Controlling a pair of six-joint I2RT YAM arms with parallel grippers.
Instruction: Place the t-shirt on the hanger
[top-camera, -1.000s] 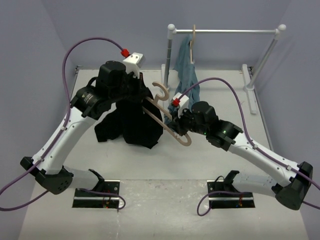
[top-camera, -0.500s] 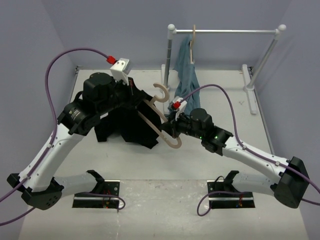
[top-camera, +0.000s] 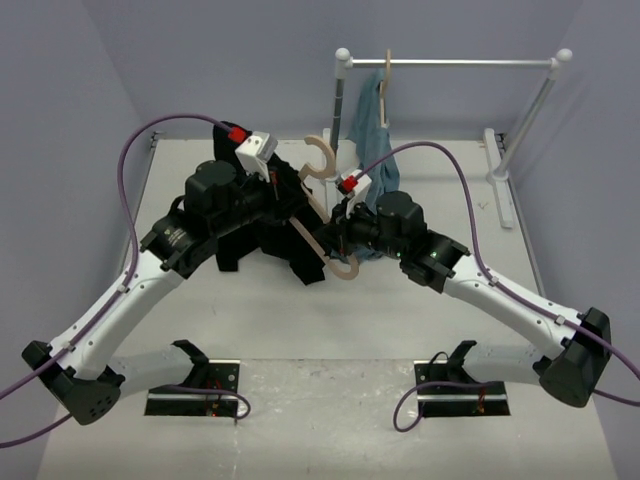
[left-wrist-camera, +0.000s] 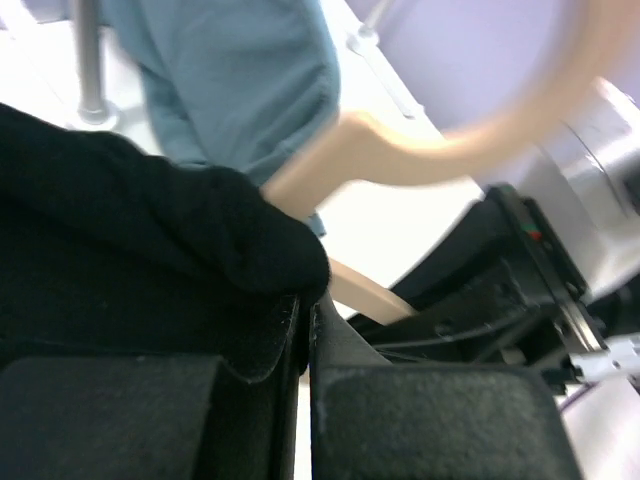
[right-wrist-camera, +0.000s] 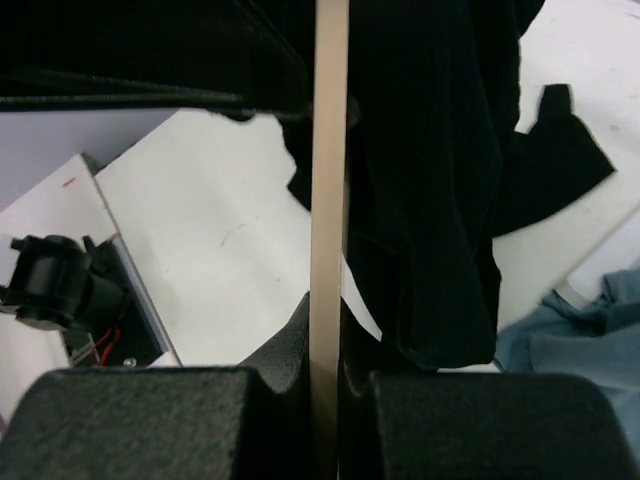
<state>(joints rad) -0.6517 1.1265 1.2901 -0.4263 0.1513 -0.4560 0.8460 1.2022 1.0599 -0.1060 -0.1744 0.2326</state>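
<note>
The black t-shirt (top-camera: 285, 215) hangs bunched in the air between the arms, draped over one arm of the tan wooden hanger (top-camera: 322, 160). My left gripper (top-camera: 283, 190) is shut on a fold of the t-shirt (left-wrist-camera: 150, 230). My right gripper (top-camera: 343, 240) is shut on the hanger's shoulder bar (right-wrist-camera: 328, 200), which runs straight up between its fingers (right-wrist-camera: 290, 345), with black cloth (right-wrist-camera: 430, 150) hanging to its right. The hanger's curved hook (left-wrist-camera: 470, 150) shows in the left wrist view.
A white rail (top-camera: 450, 63) stands at the back right, holding a second hanger (top-camera: 387, 75) with a blue-grey garment (top-camera: 375, 135). Part of that garment also shows in the left wrist view (left-wrist-camera: 235, 80) and in the right wrist view (right-wrist-camera: 580, 350). Purple cables loop above both arms.
The right gripper moved toward the back, and both grippers came closer together. The hanger swung more upright, its hook now near the rail's post. The t-shirt bunched up further along the hanger.
</note>
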